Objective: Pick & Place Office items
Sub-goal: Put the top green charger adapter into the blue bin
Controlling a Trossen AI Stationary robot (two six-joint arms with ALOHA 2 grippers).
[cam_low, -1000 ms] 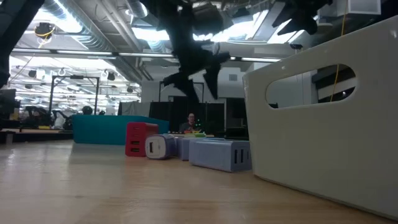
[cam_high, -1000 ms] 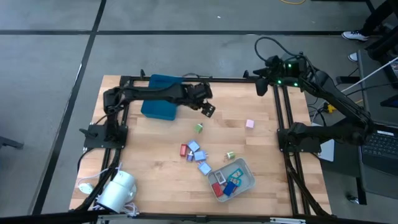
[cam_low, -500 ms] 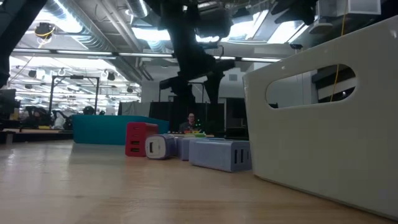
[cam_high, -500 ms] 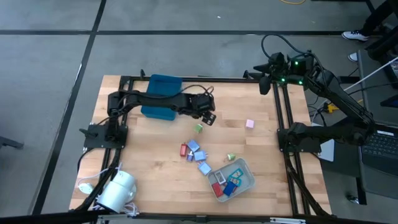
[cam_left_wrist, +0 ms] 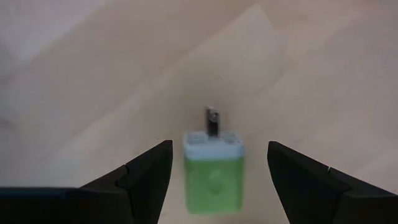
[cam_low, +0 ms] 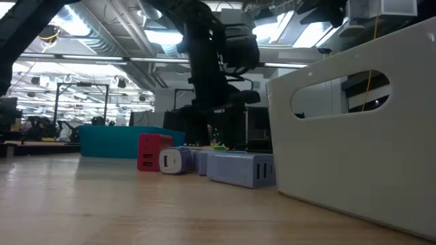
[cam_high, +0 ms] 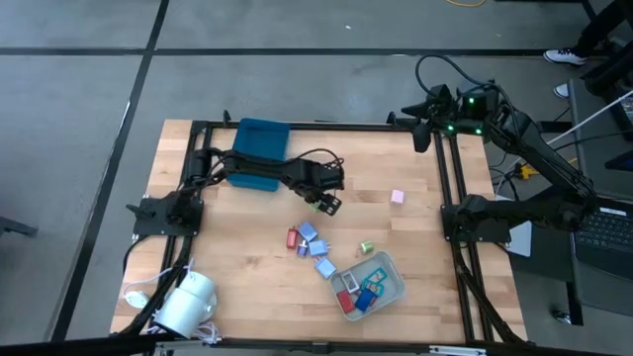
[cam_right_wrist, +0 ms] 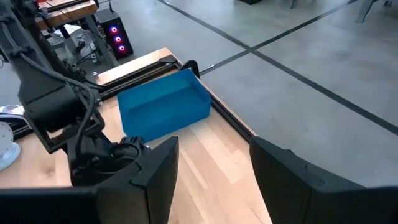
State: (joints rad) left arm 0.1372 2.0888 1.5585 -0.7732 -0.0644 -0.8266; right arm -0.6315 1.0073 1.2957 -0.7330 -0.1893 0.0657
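On the pale wooden table [cam_high: 247, 247], the left gripper [cam_high: 327, 204] has dropped from beside the dark teal rectangular tray [cam_high: 257, 155], fingers spread around the small green block [cam_left_wrist: 213, 177] (right gripper [cam_high: 420, 134] parked, spread).

On the desk [cam_high: 198, 257], a tray [cam_high: 259, 154] sits against the far edge, toward the left corner. A second tray [cam_high: 394, 280], holding several office items [cam_high: 362, 293], lies near the front edge, right of centre. More blocks [cam_high: 310, 240] cluster just behind and left of it, mid-desk. One block [cam_high: 397, 197] lies apart toward the right edge. The left gripper [cam_high: 326, 202] hangs mid-desk over a block [cam_left_wrist: 213, 172], which sits between its fingers; the right gripper [cam_high: 421, 133] waits at the far right corner.
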